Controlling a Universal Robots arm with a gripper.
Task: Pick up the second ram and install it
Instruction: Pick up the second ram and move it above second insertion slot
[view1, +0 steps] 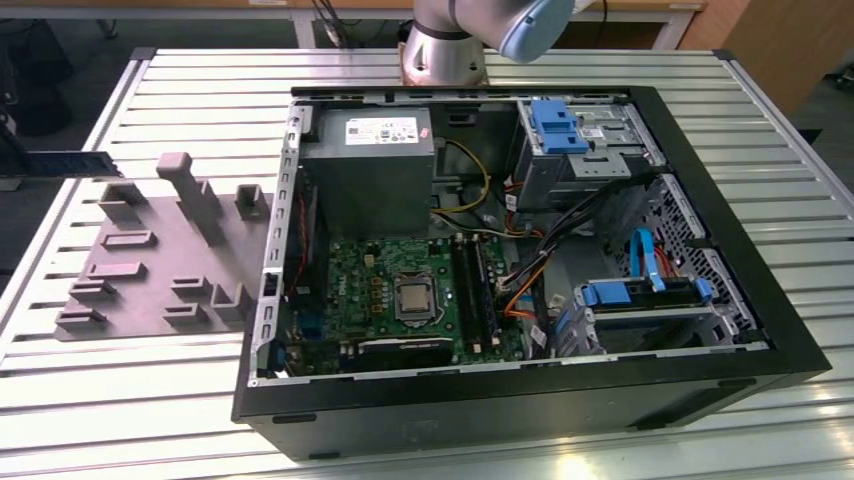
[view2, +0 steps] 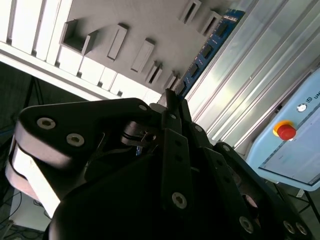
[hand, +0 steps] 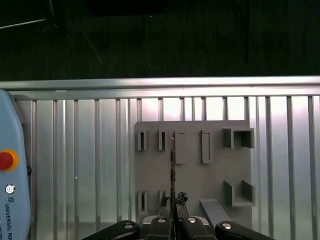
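The second ram (view2: 210, 45) is a long, thin blue-green stick with black chips, and my gripper (view2: 171, 98) is shut on one end of it. In the first wrist view the ram (hand: 172, 167) appears edge-on, rising from my gripper (hand: 173, 201) above the grey holder plate (hand: 215, 175). In the exterior view the ram (view1: 64, 162) hangs at the far left edge, above the table and beside the grey holder plate (view1: 147, 270). The green motherboard (view1: 400, 290) with its long black slots (view1: 478, 290) lies inside the open computer case (view1: 534, 390), well to the exterior view's right of the ram.
The case holds a grey power supply (view1: 367, 165), blue drive brackets (view1: 554, 125) and loose cables (view1: 534, 270). The arm's base (view1: 447, 45) stands behind the case. A pale blue pendant with a red button (view2: 286, 131) lies on the slatted metal table (view1: 120, 400).
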